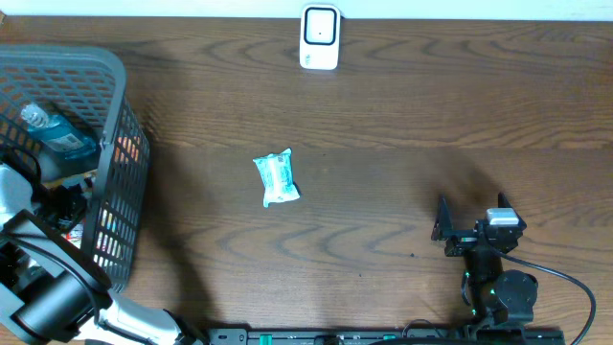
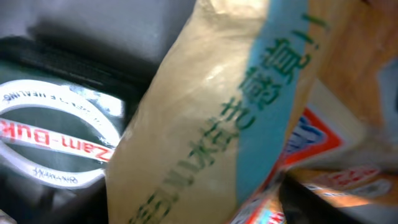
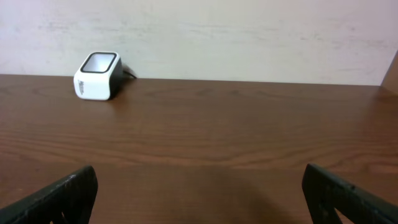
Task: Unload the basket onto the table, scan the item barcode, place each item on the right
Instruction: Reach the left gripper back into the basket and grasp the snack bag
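Note:
My left gripper (image 1: 57,203) is down inside the grey mesh basket (image 1: 115,86) at the table's left, among the packed items. In the left wrist view a tan packet with green lettering and a blue stripe (image 2: 205,124) fills the frame right in front of the camera. The jaws themselves do not show clearly there. A small teal packet (image 1: 277,178) lies alone on the table's middle. The white barcode scanner (image 1: 319,36) stands at the far edge, also seen as the scanner (image 3: 98,76) in the right wrist view. My right gripper (image 3: 199,199) rests open and empty near the front right.
The basket also holds a blue bottle (image 1: 57,134), a dark green Zam-Buk container and orange-and-red packets (image 2: 323,143). A wall runs behind the scanner. The right arm's base and cable (image 1: 556,278) sit at the front right edge.

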